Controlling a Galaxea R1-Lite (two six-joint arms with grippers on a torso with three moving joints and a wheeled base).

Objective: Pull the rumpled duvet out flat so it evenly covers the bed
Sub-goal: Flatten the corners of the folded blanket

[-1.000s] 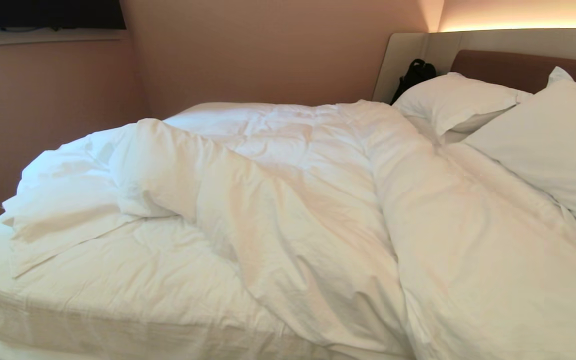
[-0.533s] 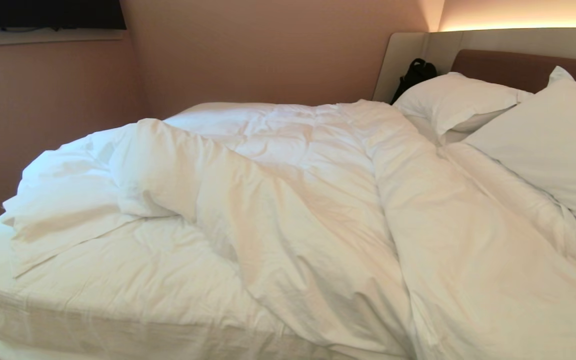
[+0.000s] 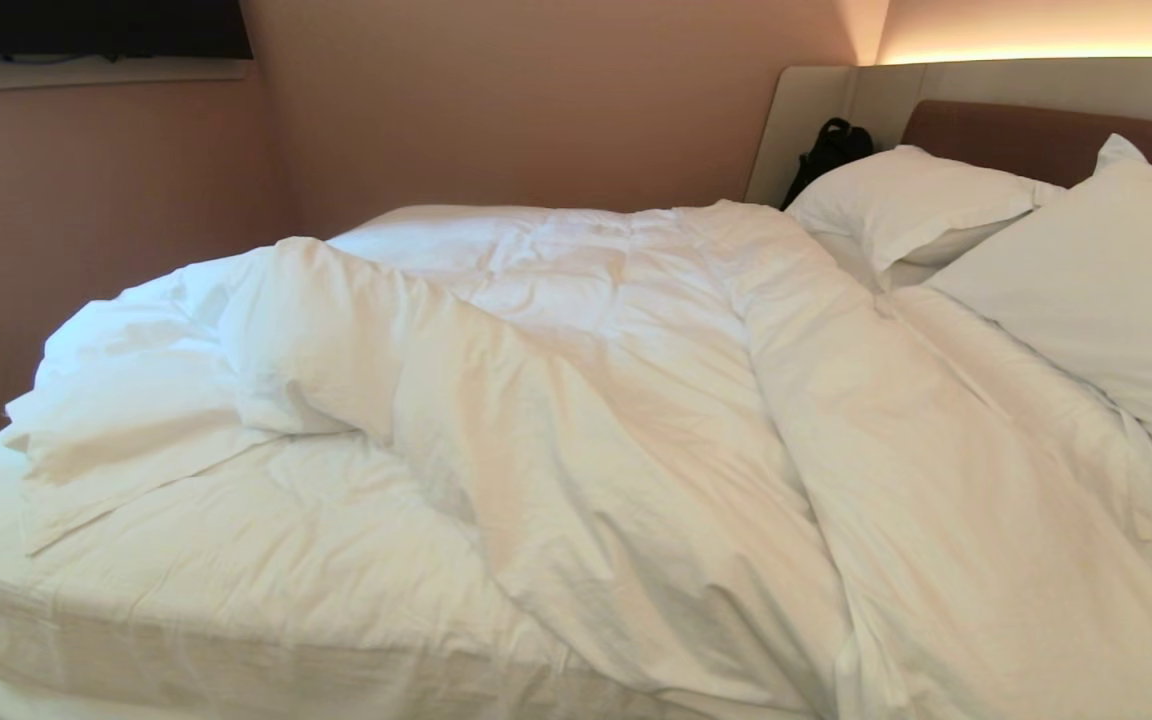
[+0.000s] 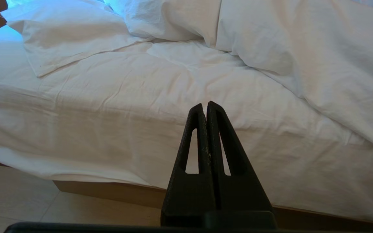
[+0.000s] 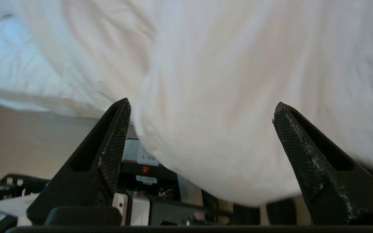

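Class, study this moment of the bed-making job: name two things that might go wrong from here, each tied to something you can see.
1. The right gripper stands open with the duvet hanging loose between its fingers: closing now may pinch only a thin fold, which could slip.
2. The duvet is bunched in a ridge; pulling one side might drag it against the pillows.
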